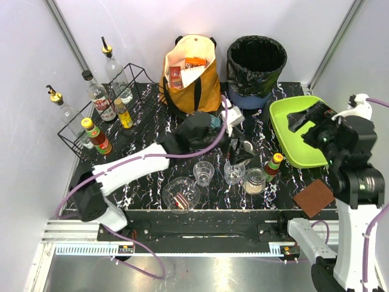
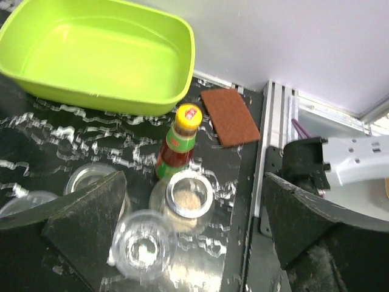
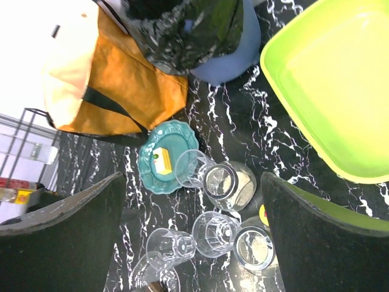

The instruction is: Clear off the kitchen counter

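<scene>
**Lining up on the jar without knocking its neighbours**

My left gripper (image 2: 193,176) hangs over the crowded near-right part of the kitchen counter (image 1: 143,193). That black, white-veined surface carries everything here. My fingers (image 2: 85,225) are spread wide with nothing between them.

Under the gap stands an open jar (image 2: 188,198) of pale powder. A small clear glass (image 2: 143,246) stands just beside it on the left side. A red sauce bottle (image 2: 181,137) with a yellow cap touches, or nearly touches, its far side.

I judge the jar to be my pick, bound for the lime-green tray (image 2: 109,100) just beyond the bottle.

To do it well, I should centre on the jar's rim and come straight down. One finger needs to slip between jar and glass, so my wrist should turn until neither finger lands on the bottle. The close should be gentle, and the lift level, since the jar has no lid.

From my wrist camera I cannot tell how high above the rim I am.

My right gripper (image 3: 193,177) is moving by the tray, jaws also apart and empty.
</scene>
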You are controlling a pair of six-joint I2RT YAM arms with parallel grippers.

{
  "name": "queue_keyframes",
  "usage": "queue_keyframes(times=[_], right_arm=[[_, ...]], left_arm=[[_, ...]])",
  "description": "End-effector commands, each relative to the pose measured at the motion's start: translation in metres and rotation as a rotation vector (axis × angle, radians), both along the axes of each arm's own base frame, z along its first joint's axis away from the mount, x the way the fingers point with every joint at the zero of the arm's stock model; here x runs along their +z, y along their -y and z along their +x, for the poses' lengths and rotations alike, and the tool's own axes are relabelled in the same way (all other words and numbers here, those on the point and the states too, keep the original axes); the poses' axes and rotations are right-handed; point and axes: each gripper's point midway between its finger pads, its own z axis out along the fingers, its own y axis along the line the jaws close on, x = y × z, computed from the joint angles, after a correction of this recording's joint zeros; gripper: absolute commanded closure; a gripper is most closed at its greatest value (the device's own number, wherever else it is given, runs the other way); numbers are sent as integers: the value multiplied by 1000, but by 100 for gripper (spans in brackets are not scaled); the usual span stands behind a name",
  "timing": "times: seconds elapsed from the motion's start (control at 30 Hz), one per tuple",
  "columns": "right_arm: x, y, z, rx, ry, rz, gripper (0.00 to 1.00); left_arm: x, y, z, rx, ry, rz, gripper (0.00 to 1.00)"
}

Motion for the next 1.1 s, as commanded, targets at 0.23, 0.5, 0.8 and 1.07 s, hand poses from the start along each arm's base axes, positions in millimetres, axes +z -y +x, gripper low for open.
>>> queue_keyframes(times=[0.23, 0.5, 0.8, 1.07], right_arm=[[38, 15, -55, -75, 110, -15, 2], [24, 17, -67, -77, 41, -24, 2], [10, 20, -66, -60, -41, -90, 1], [10, 25, -69, -76, -35, -120, 1]], left_arm=[[-7, 107, 18, -14, 180, -188, 1], [-60, 151, 19, -33, 258, -91, 1], [-93, 176, 25, -17, 275, -36, 10], [-105, 179, 28, 30, 300, 10, 40]])
